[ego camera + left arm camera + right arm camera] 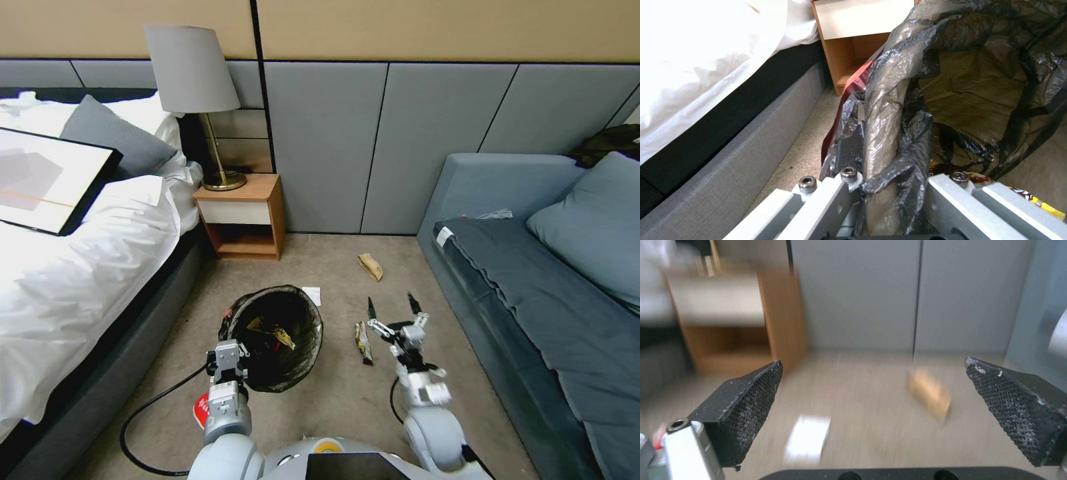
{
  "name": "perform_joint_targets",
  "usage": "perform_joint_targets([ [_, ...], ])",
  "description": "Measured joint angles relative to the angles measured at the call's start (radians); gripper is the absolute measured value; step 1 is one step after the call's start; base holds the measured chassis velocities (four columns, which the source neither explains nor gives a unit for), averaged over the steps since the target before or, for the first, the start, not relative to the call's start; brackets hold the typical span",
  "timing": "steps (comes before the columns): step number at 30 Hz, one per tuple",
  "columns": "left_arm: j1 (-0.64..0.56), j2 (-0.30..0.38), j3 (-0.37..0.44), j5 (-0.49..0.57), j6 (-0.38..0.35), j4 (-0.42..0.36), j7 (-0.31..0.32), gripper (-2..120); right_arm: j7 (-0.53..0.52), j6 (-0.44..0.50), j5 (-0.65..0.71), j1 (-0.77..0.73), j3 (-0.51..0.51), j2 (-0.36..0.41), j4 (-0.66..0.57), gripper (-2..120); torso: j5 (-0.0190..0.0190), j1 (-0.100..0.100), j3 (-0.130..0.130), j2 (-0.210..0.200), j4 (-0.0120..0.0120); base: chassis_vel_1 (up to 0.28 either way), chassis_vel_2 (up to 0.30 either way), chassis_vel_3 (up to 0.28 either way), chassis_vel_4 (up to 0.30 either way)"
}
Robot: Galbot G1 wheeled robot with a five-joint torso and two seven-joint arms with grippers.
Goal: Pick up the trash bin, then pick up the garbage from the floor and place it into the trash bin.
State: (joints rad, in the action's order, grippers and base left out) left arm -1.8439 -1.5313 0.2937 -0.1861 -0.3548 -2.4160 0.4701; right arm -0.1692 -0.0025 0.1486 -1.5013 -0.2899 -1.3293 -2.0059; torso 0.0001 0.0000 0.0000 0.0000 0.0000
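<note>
Two grippers are at work over the carpet (333,400) between the bed (80,280) and the sofa (533,287). The left gripper (228,357) is clamped on the rim of the bin (293,320), at the side nearest the robot. In the left wrist view its fingers (849,150) pinch the rim with the black bag (907,140) folded over it. The bin is tilted, so its mouth faces up toward the head camera. Inside it lies a yellow wrapper (280,333).

The right gripper (395,308) hangs over the floor just right of the bin, and its jaws are spread wide with nothing between them. In the right wrist view its two dark pads (751,403) stand well apart. A dark wrapper (363,341) lies on the carpet between the bin and the right gripper, just beside the gripper's left finger. A white scrap (311,295) lies by the far rim of the bin. A crumpled brown paper bag (371,266) lies farther off, near the wall and the sofa. Something red (201,410) peeks out on the floor beside the left arm.

A small wooden nightstand (241,217) stands by the bed, with a lamp (193,87) on top of it.
</note>
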Motion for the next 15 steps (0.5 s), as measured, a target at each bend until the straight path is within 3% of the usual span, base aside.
perform_joint_targets([
  [3, -0.002, 0.001, -0.003, -0.002, 0.000, 0.000, -0.001, 1, 0.003, -0.103, 0.056, 0.063, 0.032, 0.024, 0.090, 100, -0.0001, 0.000, 0.000, 0.000, -0.0002, 0.000, 0.000, 0.000, 0.000],
  [6, -0.005, 0.001, -0.002, -0.003, 0.000, 0.000, -0.001, 1, 0.007, -0.149, 0.084, 0.113, 0.057, 0.034, 0.162, 100, -0.0003, 0.000, 0.000, 0.000, 0.0002, 0.000, 0.000, 0.000, 0.000],
  [11, -0.009, 0.001, 0.000, -0.005, 0.000, -0.002, -0.001, 1, 0.016, -0.176, 0.095, 0.161, 0.079, 0.034, 0.257, 100, -0.0001, 0.000, 0.000, 0.000, 0.0000, 0.000, 0.000, 0.000, 0.000],
  [14, -0.013, 0.000, 0.002, -0.008, 0.000, -0.005, -0.001, 1, 0.039, -0.178, 0.098, 0.226, 0.091, 0.023, 0.410, 100, 0.0000, 0.000, 0.000, 0.000, 0.0000, 0.000, 0.000, 0.000, 0.000],
  [15, -0.013, 0.000, 0.002, -0.008, 0.000, -0.005, -0.001, 1, 0.039, -0.178, 0.098, 0.226, 0.091, 0.023, 0.410, 100, 0.0000, 0.000, 0.000, 0.000, 0.0000, 0.000, 0.000, 0.000, 0.000],
])
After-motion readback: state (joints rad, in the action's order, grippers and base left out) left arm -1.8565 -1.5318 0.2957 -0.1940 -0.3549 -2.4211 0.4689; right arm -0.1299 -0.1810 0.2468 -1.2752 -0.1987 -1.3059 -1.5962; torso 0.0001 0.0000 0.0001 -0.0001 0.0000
